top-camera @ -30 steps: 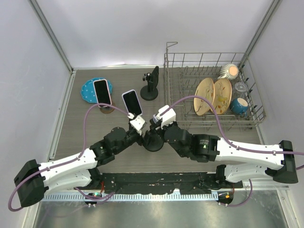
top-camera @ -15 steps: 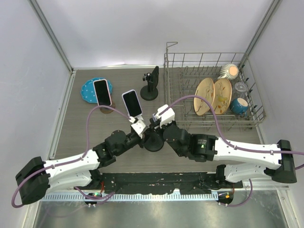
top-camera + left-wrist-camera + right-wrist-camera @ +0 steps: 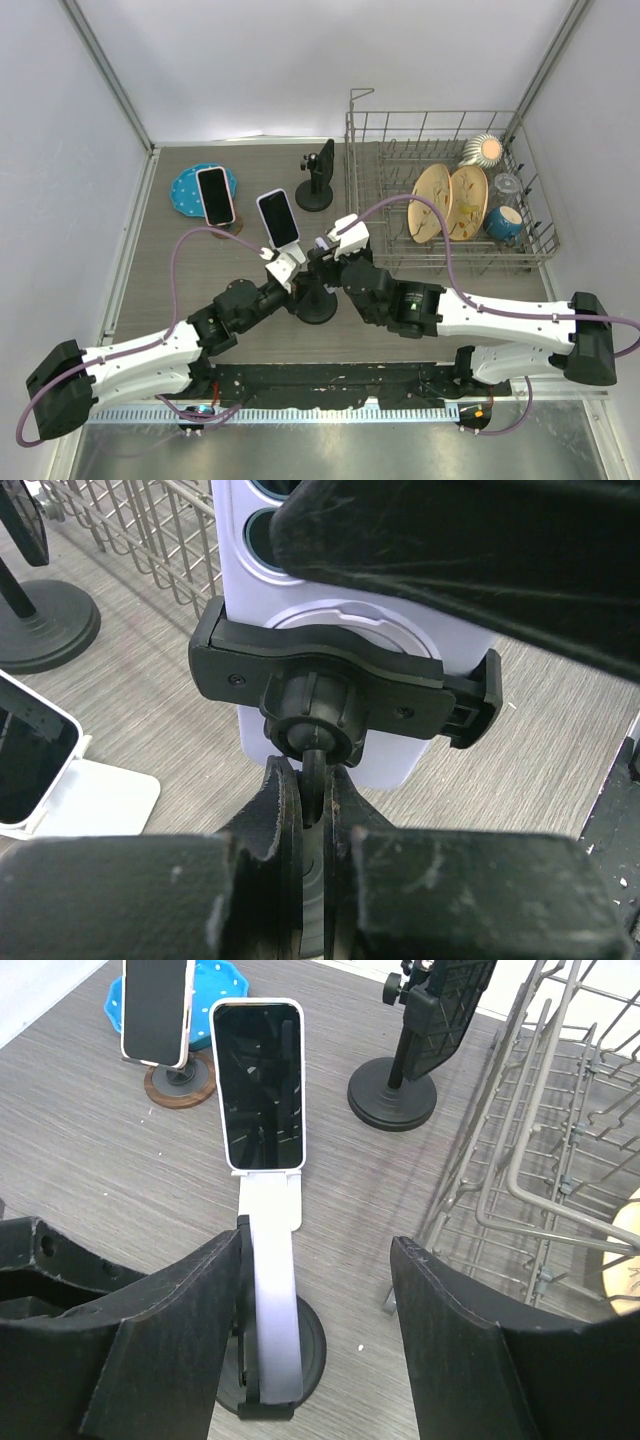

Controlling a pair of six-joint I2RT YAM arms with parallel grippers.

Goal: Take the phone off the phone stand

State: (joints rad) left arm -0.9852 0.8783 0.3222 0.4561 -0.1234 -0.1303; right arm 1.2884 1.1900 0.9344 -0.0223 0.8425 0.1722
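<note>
A lavender phone (image 3: 392,762) sits upright in the black clamp (image 3: 330,670) of a phone stand with a round black base (image 3: 315,305). My left gripper (image 3: 315,810) is shut on the stand's thin stem just below the ball joint. In the right wrist view the phone (image 3: 272,1300) is edge-on between the fingers of my right gripper (image 3: 315,1240). That gripper is open. Its left finger lies close against the phone and clamp, and a wide gap separates the phone from its right finger. From above, both grippers hide the phone.
A white stand with a dark-screened phone (image 3: 278,218) is just behind. Further back left are a pink-cased phone (image 3: 214,195) on a brown base and a blue plate (image 3: 188,190). Another black stand (image 3: 318,180) is at the back. A wire dish rack (image 3: 450,205) is to the right.
My left gripper has shut on the stand's stem. My right gripper, nearly shut a second ago, has opened around the phone. Both arms and the stand shifted slightly left.
</note>
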